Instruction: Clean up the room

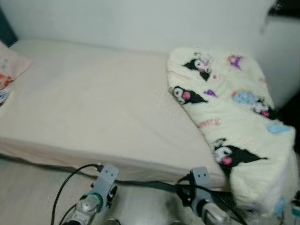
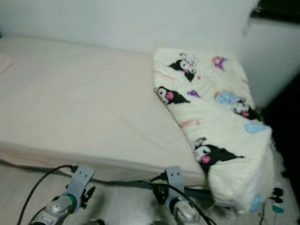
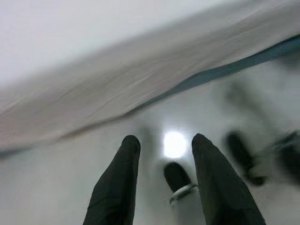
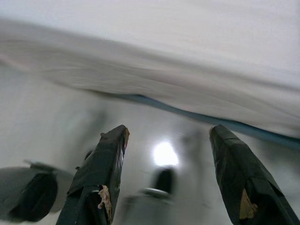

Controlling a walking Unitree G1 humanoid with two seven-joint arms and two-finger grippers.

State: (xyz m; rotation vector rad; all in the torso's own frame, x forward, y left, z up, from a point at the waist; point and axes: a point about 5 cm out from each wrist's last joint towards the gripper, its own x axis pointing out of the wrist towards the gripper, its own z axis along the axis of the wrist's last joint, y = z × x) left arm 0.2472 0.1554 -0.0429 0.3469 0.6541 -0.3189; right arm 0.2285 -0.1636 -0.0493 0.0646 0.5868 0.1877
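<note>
A cream blanket (image 1: pixel 229 117) printed with cartoon characters is spread over the right end of a bed (image 1: pixel 93 108), its edge drooping toward the pale floor (image 3: pixel 56 187). A pink-patterned pillow (image 1: pixel 9 65) is cut off at the far left. Both wrist views are blurred. The left gripper (image 3: pixel 164 145) and right gripper (image 4: pixel 166 136) are held low before the bed, fingers parted and empty.

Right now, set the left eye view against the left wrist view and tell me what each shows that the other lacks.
The left eye view alone shows the folded cartoon-print blanket at the right end of the bed, a pink pillow at the far left, and both silver arms hanging low. The left wrist view alone shows the left gripper with its black fingers apart, holding nothing, above a pale floor. Both show the cream mattress edge.
</note>
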